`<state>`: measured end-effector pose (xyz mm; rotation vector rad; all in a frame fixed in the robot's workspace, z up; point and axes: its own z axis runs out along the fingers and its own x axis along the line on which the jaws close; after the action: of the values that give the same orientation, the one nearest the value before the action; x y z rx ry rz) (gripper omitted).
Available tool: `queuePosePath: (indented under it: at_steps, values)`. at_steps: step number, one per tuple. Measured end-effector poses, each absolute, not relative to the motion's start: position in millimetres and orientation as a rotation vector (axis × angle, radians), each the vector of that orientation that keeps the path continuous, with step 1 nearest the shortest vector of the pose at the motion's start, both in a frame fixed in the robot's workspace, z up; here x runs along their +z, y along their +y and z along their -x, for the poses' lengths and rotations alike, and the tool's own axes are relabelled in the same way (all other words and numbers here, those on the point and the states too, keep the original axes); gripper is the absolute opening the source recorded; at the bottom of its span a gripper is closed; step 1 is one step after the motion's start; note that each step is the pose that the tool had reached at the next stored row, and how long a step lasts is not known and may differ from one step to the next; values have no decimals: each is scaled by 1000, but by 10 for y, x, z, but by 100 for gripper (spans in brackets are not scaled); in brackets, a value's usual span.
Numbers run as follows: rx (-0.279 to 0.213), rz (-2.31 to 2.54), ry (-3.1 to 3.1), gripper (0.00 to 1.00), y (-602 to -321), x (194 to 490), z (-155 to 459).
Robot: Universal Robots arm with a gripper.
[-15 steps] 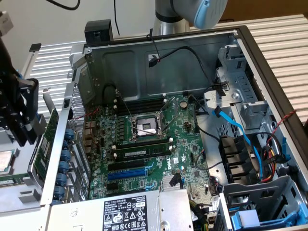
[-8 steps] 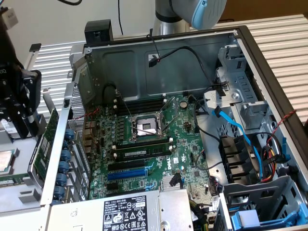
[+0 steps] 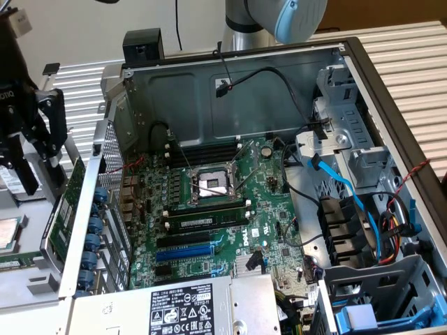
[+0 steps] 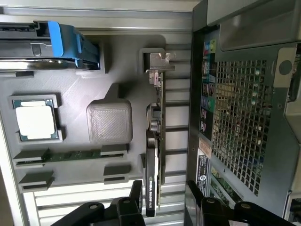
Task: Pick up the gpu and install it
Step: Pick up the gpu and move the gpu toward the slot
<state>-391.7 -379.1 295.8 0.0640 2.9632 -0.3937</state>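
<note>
The gpu stands on its edge in a slot of the grey parts tray, its silver bracket at one end and its black shroud with a small label at the other. My gripper hangs over the shroud end, open, with one finger close beside the card and the other finger a gap away toward the case wall. In the exterior view the black gripper is at the left, outside the open computer case, just above the gpu's green board.
The tray also holds a processor, a memory stick and a blue drive caddy. The case's perforated rear wall stands right beside the gpu. Inside the case lie the green motherboard with blue and black slots and loose cables.
</note>
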Motion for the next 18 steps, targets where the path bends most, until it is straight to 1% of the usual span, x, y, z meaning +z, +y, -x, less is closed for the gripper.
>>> queuePosePath:
  at_steps: [2,3,6,10,14,18]
  values:
    - [-394,-63,2963,51,-3791,2958,3920]
    - [-394,-63,2962,57,-3796,2958,3924]
    - [-379,-69,2961,57,-3811,2958,3925]
    - [-344,-105,2957,57,-3811,2957,3925]
    - [-340,-139,2957,57,-3834,2954,3926]
    - [-334,-140,2958,57,-3939,2912,3928]
